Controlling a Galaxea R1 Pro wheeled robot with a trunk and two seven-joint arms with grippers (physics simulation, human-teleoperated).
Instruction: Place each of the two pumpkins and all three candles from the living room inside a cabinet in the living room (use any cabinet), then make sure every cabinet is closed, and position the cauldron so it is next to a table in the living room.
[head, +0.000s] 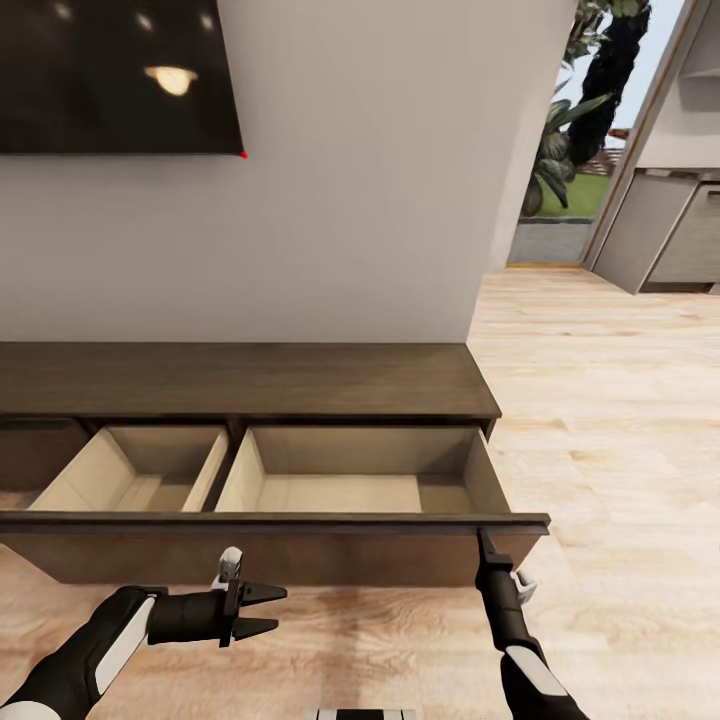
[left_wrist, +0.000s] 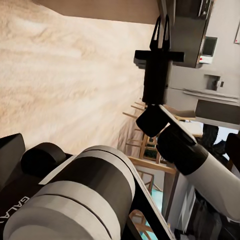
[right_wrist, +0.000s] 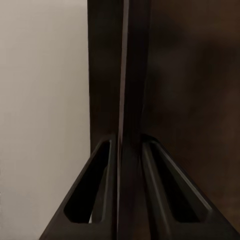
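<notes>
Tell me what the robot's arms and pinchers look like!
Each arm has black joints and white shell panels, like a sleeve. The left gripper is black with two pointed fingers and a small silver-white block on top. The right gripper is black and slim too, with a white piece beside its wrist. Up close, its fingers are black triangles with cut-out holes.

the cabinet (head: 250, 380) stands against the wall (head: 350, 200), its wide drawer (head: 300, 520) pulled out over the floor (head: 620, 420) with two compartments side by side. a screen (head: 110, 75) hangs on the wall above, to the left. the left end effector (head: 262, 612) hovers before the drawer front; the right end effector (head: 483, 545) meets its top edge near the right end.
</notes>
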